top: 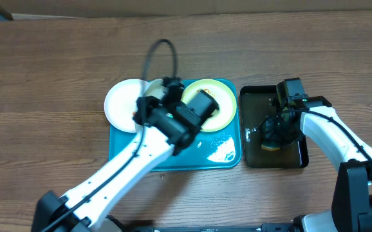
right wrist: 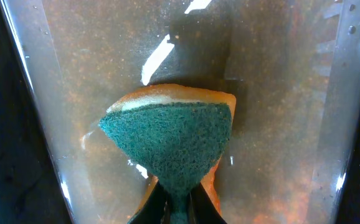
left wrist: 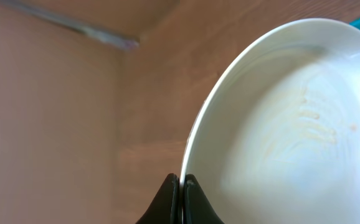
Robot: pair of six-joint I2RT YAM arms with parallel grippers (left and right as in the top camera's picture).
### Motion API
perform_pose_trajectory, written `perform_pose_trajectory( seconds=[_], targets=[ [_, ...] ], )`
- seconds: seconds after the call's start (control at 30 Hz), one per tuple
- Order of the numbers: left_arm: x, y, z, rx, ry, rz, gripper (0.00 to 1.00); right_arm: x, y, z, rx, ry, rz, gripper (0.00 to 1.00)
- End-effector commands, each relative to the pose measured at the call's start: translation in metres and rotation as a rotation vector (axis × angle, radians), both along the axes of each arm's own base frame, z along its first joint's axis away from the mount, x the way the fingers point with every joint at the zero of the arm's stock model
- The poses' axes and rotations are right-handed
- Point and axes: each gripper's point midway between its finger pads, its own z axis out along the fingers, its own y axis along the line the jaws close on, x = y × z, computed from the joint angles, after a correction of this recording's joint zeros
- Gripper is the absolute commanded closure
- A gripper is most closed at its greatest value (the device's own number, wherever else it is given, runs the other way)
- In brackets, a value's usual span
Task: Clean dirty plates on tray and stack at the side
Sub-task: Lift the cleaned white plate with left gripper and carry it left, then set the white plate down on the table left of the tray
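Note:
The teal tray (top: 173,158) lies at the table's middle. A white plate (top: 121,103) hangs over its far left corner, and my left gripper (top: 141,111) is shut on another white plate's rim. In the left wrist view the fingers (left wrist: 181,182) pinch the rim of that other white plate (left wrist: 292,124), which shows only faint pale streaks. The lime-green rimmed plate (top: 217,106) sits on the tray's far right, partly under my left wrist. A sliver of the held white plate (top: 155,86) shows behind the arm. My right gripper (top: 274,136) is shut on a green-and-orange sponge (right wrist: 170,137).
The smaller black tray (top: 257,96) stands right of the teal tray and holds murky orange-brown water (right wrist: 279,93); the sponge rests in it. Wet glints lie on the teal tray's near right corner (top: 221,151). Bare wood table lies left of the white plate.

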Motion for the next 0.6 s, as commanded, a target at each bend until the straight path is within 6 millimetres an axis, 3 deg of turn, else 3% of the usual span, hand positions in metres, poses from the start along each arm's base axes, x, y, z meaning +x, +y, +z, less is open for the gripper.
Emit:
perform_pose_trajectory(
  seconds=[0.0,0.2,0.57],
  targets=[
    [0.002,0.026,0.02,-0.327,-0.039,0.118,0.96,0.001,-0.002,0.001,-0.008,-0.009,-0.005,0.96],
    [0.003,0.102,-0.001,-0.626,0.015,0.371,0.96,0.001,-0.002,0.001,-0.008,-0.008,-0.006,0.96],
    [-0.002,0.243,-0.055,-0.957,-0.064,0.795,0.96,0.0,-0.002,0.001,-0.008,-0.004,-0.006,0.96]
  ],
)
